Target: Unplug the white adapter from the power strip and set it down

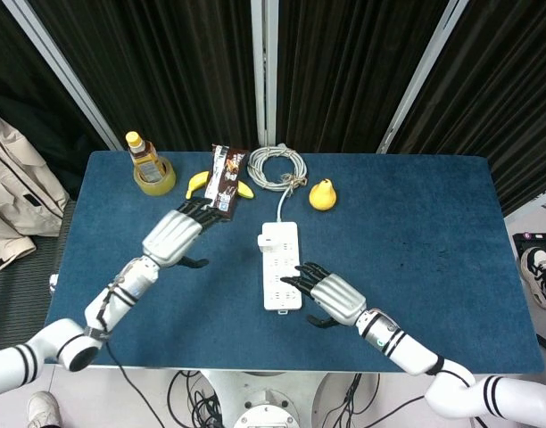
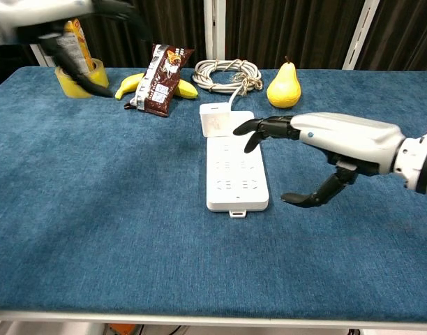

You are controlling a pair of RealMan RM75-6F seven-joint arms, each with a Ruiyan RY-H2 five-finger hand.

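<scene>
The white power strip [image 1: 281, 276] [image 2: 235, 166] lies in the middle of the blue table, its cord running to the back. The white adapter [image 1: 266, 242] [image 2: 215, 120] is plugged into its far end. My right hand [image 1: 329, 295] [image 2: 332, 142] hovers open at the strip's right side, fingers stretched over the sockets, thumb hanging below. My left hand [image 1: 174, 235] [image 2: 56, 21] is open in the air, left of the strip and near the snack packet, blurred in the chest view. Neither hand touches the adapter.
Along the back edge stand a bottle [image 1: 141, 154] inside a tape roll [image 2: 81, 82], a banana [image 2: 132, 84], a brown snack packet [image 1: 223, 182] [image 2: 158, 79], the coiled cable [image 1: 277, 167] [image 2: 227, 75] and a yellow pear [image 1: 323, 194] [image 2: 284, 85].
</scene>
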